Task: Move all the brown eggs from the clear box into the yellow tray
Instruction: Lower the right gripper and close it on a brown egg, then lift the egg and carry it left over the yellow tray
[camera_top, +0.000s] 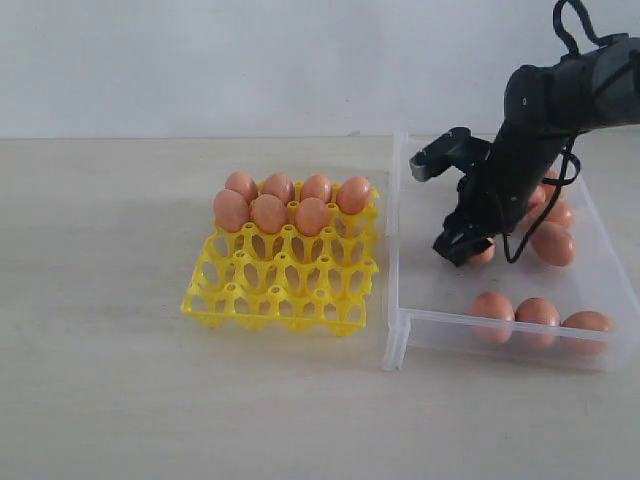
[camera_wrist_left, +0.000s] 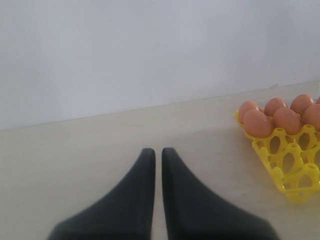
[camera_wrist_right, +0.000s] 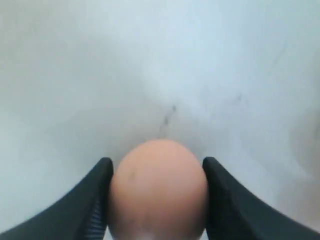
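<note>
Apparently brown egg (camera_top: 486, 256) behind right gripper (camera_top: 460, 247)

- A bright yellow square plastic egg tray (camera_top: 285, 290) is sitting on the pale flat table (camera_top: 100, 380), just beside and left of a shallow clear rectangular plastic box (camera_top: 400, 330).
- In the tray's rear rows of cups, smooth orange-brown oval eggs (camera_top: 268, 213) are sitting side by side.
- Three more eggs (camera_top: 537, 312) are lying in a line along the box's near wall.
- Further eggs (camera_top: 553, 243) are lying towards the box's right side, behind those three.
- The right arm's black gripper (camera_top: 468, 248) is hanging inside the box near its middle, its fingers (camera_wrist_right: 85, 205) standing on either side of one egg (camera_wrist_right: 157, 190) and touching it.
</note>
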